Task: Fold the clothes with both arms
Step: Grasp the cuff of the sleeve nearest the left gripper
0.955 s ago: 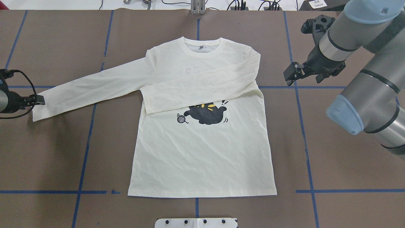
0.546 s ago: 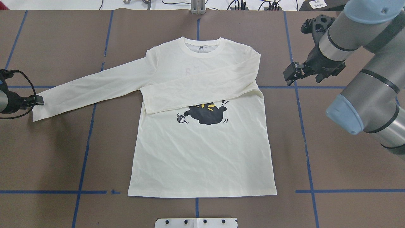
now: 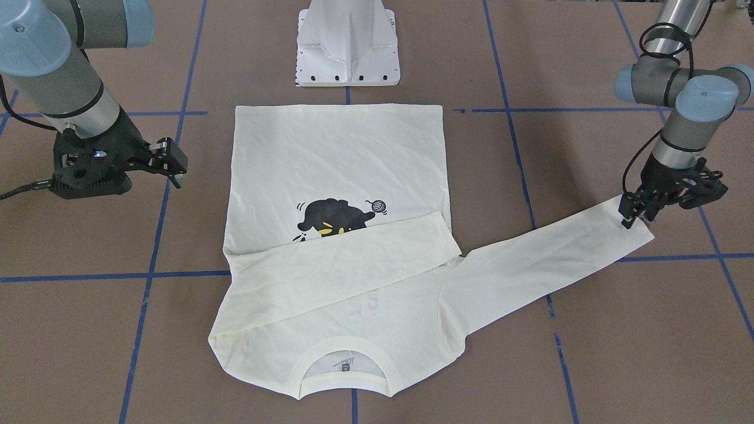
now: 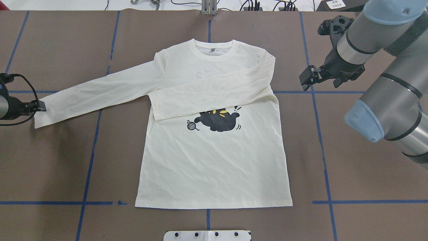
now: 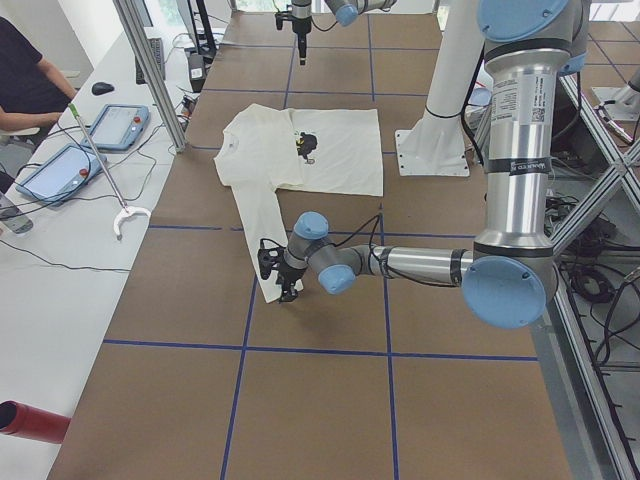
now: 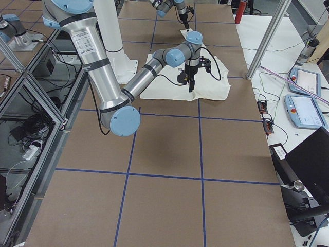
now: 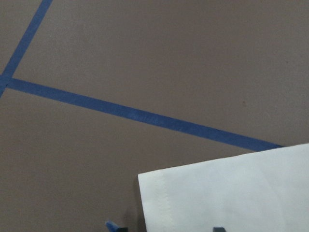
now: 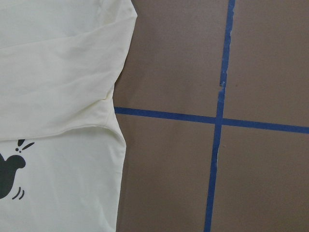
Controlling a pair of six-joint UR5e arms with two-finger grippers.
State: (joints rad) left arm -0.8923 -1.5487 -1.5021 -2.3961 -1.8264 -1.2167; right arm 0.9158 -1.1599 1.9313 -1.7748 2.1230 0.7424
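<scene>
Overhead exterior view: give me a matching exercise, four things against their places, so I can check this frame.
Things:
1. left black two-finger hand
2. right black two-finger hand
3. black cat print on the cream long-sleeved T-shirt
4. ribbed cream neckline

Places:
A. partly under the folded-over sleeve
B. off the shirt, beside its shoulder
C. at the outstretched sleeve's cuff
D. at the shirt's top end in this view

Pairs: 1-C, 2-B, 3-A, 4-D.

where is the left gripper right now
In the overhead view, the left gripper sits at the far left edge, at the cuff of the shirt's outstretched sleeve.
</scene>
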